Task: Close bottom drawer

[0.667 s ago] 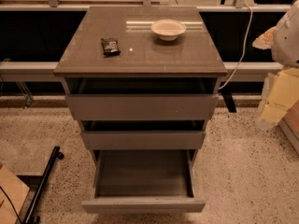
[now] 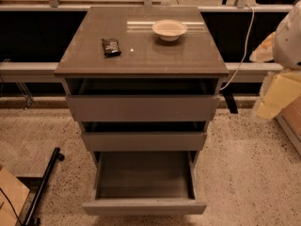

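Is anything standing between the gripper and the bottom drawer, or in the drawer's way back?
Nothing visible does. The bottom drawer stands open, its box empty; the gripper hangs at the right edge, only bare floor between it and the drawer front.

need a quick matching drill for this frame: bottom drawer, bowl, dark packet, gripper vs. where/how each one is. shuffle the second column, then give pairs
Things:
1. bottom drawer
2. bowl
3. dark packet
4. gripper

Place or state:
A. on the cabinet top, left of centre
B. pulled far out towards the camera
C. at the right edge of the view, touching no drawer
D. on the cabinet top, towards the back, right of centre

Pairs: 1-B, 2-D, 3-A, 4-C
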Tool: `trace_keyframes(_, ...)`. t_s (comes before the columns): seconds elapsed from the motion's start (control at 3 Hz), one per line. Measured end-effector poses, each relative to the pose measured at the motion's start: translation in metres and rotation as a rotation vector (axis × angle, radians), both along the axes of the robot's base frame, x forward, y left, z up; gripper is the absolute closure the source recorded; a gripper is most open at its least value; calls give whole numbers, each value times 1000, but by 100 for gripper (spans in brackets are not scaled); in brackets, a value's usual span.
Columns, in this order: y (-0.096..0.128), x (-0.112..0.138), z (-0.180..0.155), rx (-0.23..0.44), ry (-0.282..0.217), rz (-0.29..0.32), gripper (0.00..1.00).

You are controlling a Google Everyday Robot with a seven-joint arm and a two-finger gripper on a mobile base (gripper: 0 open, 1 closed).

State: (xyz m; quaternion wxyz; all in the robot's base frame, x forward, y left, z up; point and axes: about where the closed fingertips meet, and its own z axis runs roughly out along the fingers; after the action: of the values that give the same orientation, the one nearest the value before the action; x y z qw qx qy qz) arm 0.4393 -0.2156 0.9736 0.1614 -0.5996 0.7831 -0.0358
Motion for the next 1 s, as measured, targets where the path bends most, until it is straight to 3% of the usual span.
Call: trace_keyframes(1.0,4,24,-76,12,66,-33,93)
